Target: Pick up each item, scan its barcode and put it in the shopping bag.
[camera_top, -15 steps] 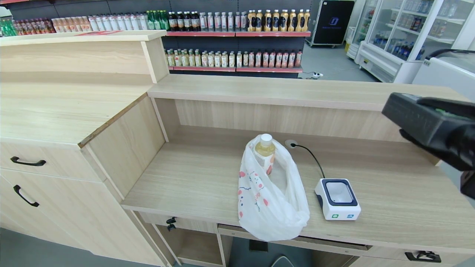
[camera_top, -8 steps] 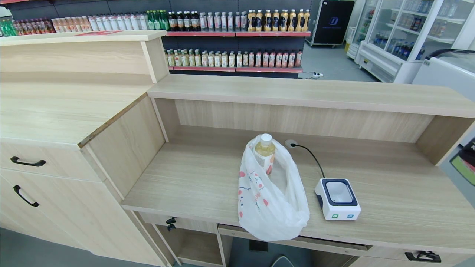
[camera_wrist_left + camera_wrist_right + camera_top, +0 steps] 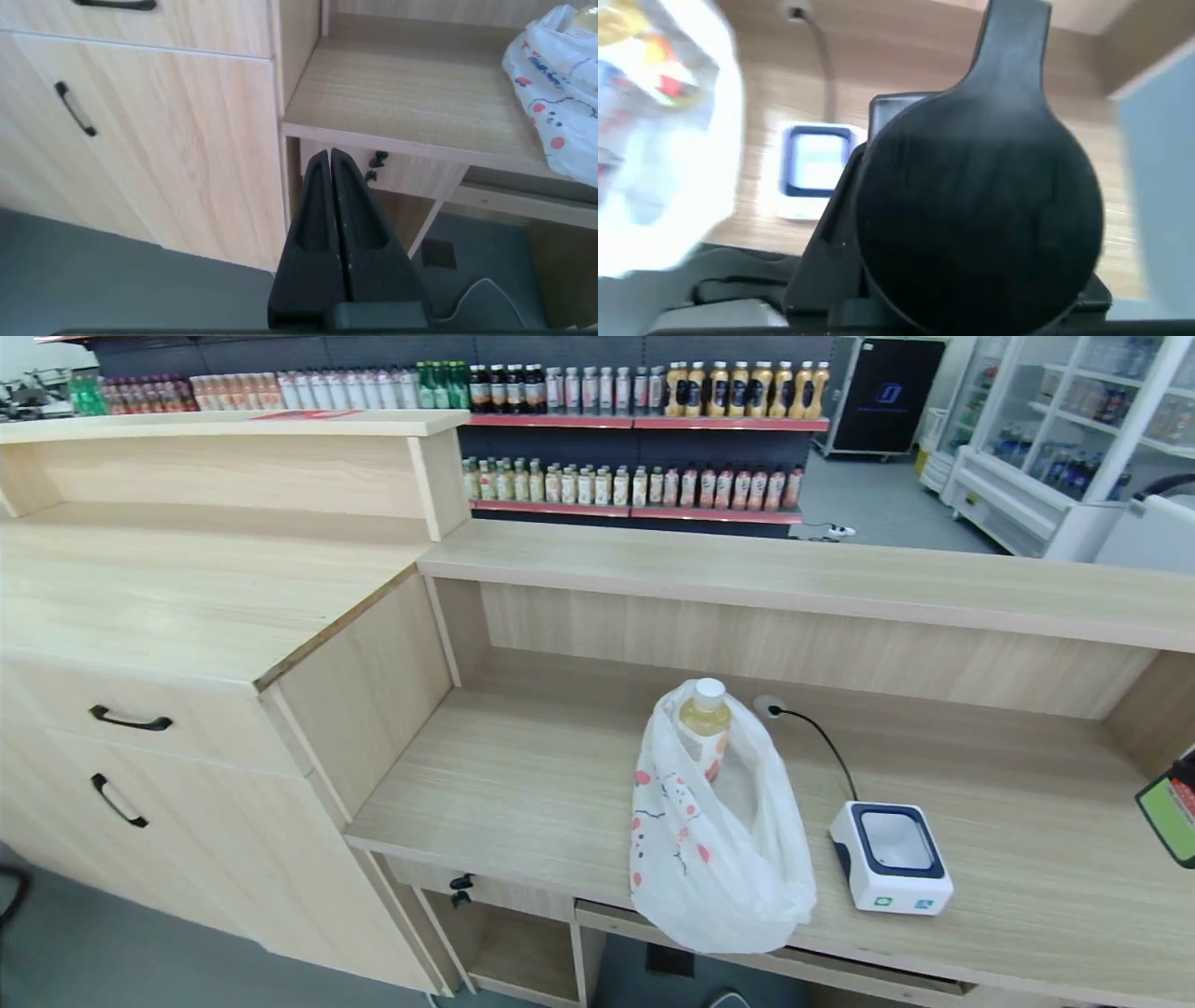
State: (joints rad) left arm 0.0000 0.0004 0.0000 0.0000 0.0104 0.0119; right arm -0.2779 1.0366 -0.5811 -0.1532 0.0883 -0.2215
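On the bench (image 3: pixel 523 784), just beside the scanner (image 3: pixel 892 859): a bag (image 3: pixel 719 859) holding a bottle (image 3: pixel 703 723).
Left pincer (image 3: pixel 332 163) closed, empty; right pincer (image 3: pixel 1011 47): cannot tell.

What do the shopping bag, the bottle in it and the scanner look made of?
Shopping bag: thin plastic film, translucent white with red and blue print; it crumples and sags.
Bottle: probably clear plastic, yellowish liquid showing through, white cap.
Scanner: hard moulded plastic, smooth white shell, dark frame around its window.
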